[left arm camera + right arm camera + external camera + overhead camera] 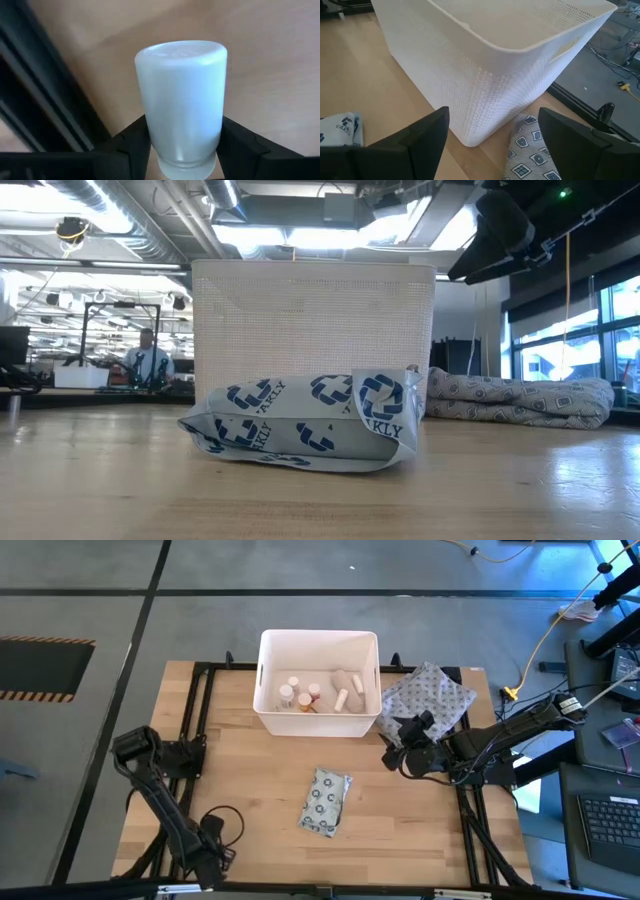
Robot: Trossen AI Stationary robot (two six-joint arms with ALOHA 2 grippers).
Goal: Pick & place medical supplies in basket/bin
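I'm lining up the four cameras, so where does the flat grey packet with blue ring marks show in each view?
High view: flat grey packet with blue ring marks lies on the wood table, nearer than the white rectangular plastic tub.
Low view: centre foreground, before the tub.
Left wrist view: not in it.
Right wrist view: only its end, at the picture's lower left edge.
Shared landmark: the tub, absent from the left wrist view.

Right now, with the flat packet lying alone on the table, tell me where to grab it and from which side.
Take the packet from straight above, pinching across its narrow width near the middle. It lies flat and slightly puffy on the bare wood, long axis running roughly toward the tub, with nothing touching it. The open right hand, hovering by the tub's corner, is probably the better placed one; the left hand already grips a white bottle.
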